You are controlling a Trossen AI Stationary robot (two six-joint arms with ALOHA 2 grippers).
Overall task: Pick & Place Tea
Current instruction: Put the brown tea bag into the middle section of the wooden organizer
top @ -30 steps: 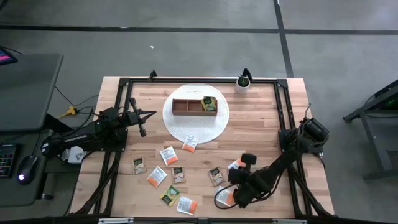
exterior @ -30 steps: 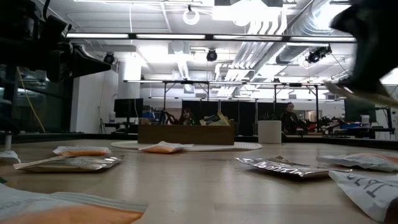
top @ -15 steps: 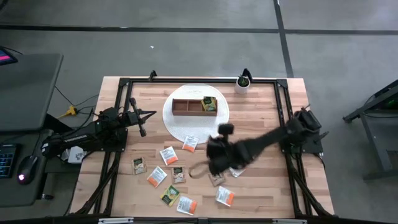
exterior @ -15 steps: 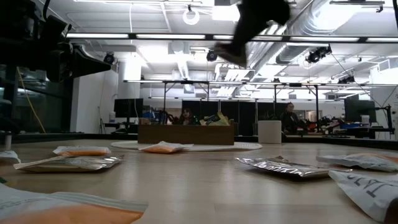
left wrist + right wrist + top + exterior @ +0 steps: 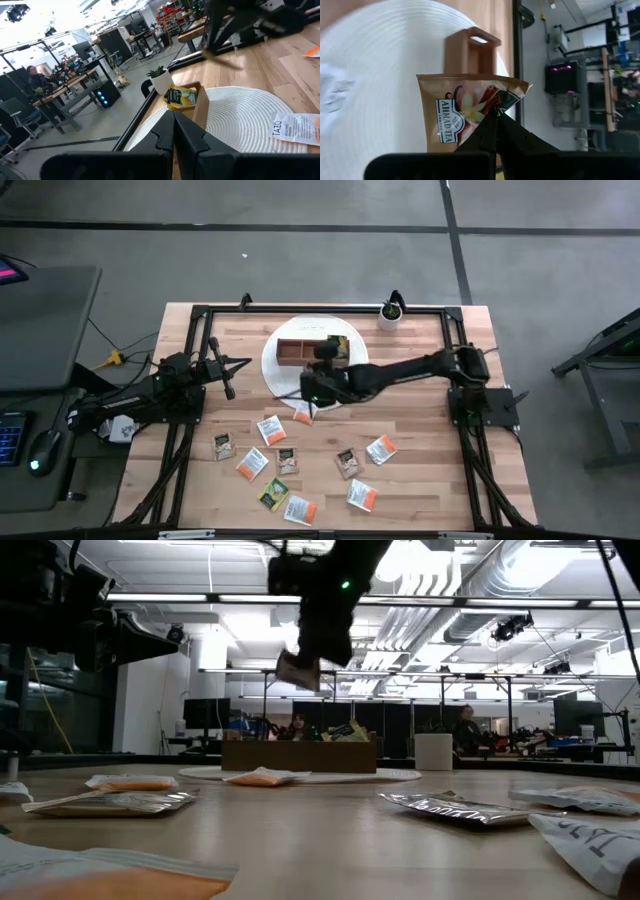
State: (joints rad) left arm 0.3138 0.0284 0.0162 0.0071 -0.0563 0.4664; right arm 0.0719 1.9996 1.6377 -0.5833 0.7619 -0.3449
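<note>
Right gripper (image 5: 308, 386): stretched across the table, above the near edge of the round white mat (image 5: 352, 385); fingers pinched tight on one corner of a tan sachet (image 5: 465, 114).
Held tan sachet: hangs off the fingertips, clear of the mat; printed face with a flower and spice picture turned to the wrist camera; in the low view a small tan square (image 5: 297, 671) high above the table, under the dark gripper (image 5: 322, 610).
Wooden box (image 5: 313, 350): just past the right gripper, on the middle of the mat; a green-yellow sachet (image 5: 337, 346) stands in its end compartment, the one nearest the small potted plant (image 5: 390, 311).
Sachets near the right gripper: a white-orange one (image 5: 304, 412) directly beside and below it, half on the mat's rim.
Sachets farther from the right gripper: loose and flat on the bare wood toward the table's front edge, among them a white-orange one (image 5: 380, 448), a green-yellow one (image 5: 273, 494) and another white-orange one (image 5: 251, 464), all well apart from the box.
Left gripper (image 5: 226, 376): parked at the left side of the table, well apart from the mat's rim; fingers closed together with nothing between them, pointed toward the box (image 5: 192, 102).
</note>
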